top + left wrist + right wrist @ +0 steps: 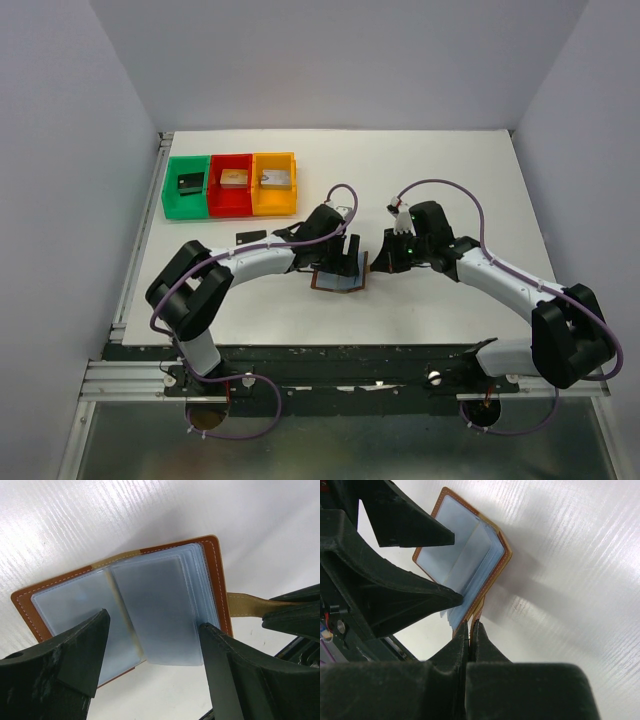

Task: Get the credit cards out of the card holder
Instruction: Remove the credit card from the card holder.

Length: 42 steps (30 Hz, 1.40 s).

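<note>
The card holder (338,281) lies open on the table, brown leather with pale blue-grey plastic sleeves (152,607). My left gripper (155,625) hangs open just above it, one finger (82,652) on each side of the loose sleeve stack, and the right-hand finger (225,665) is at the stack's edge. My right gripper (472,625) is shut on the holder's tan strap (247,605), at the holder's (465,565) right side. One thin black credit card (250,237) lies flat on the table to the left. No card shows inside the sleeves.
Green (168,190), red (230,204) and orange (273,206) bins stand in a row at the back left, each with a chunky block inside. White walls close off the table on three sides.
</note>
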Each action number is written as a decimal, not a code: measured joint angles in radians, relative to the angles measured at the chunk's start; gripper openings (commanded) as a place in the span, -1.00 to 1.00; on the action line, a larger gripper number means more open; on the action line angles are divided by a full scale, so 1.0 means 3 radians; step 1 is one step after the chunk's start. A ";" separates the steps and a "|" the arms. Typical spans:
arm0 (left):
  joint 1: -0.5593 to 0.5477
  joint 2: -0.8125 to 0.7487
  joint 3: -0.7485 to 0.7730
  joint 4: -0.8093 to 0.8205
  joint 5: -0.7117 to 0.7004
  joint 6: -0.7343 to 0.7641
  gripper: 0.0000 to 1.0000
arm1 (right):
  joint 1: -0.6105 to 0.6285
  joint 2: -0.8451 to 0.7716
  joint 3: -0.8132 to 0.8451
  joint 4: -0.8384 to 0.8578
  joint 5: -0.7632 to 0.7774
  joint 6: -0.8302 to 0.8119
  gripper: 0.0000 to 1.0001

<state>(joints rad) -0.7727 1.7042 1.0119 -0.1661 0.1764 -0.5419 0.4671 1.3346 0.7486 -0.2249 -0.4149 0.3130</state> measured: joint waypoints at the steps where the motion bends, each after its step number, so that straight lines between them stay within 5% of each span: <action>1: 0.0000 0.0008 0.0000 -0.0001 -0.0001 0.0000 0.69 | -0.0001 0.0000 0.0001 0.0000 0.0000 0.0000 -0.99; 28: 0.0120 -0.0156 -0.0163 -0.0242 -0.0504 -0.0037 0.75 | -0.0015 -0.0032 0.0000 -0.0001 0.0001 -0.0001 -0.99; 34: 0.0178 -0.0567 -0.0367 -0.0234 -0.0749 -0.0047 0.70 | -0.0015 -0.0032 -0.0001 -0.0001 0.0000 -0.0001 -0.99; 42: 0.0198 -0.0697 -0.0395 0.0326 -0.0084 -0.0041 0.57 | -0.0015 -0.0070 -0.0022 0.0003 -0.0053 0.0000 -0.99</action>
<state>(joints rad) -0.7132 1.4952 0.8932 -0.0685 0.1513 -0.5541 0.4625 1.3136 0.7422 -0.2241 -0.4309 0.3130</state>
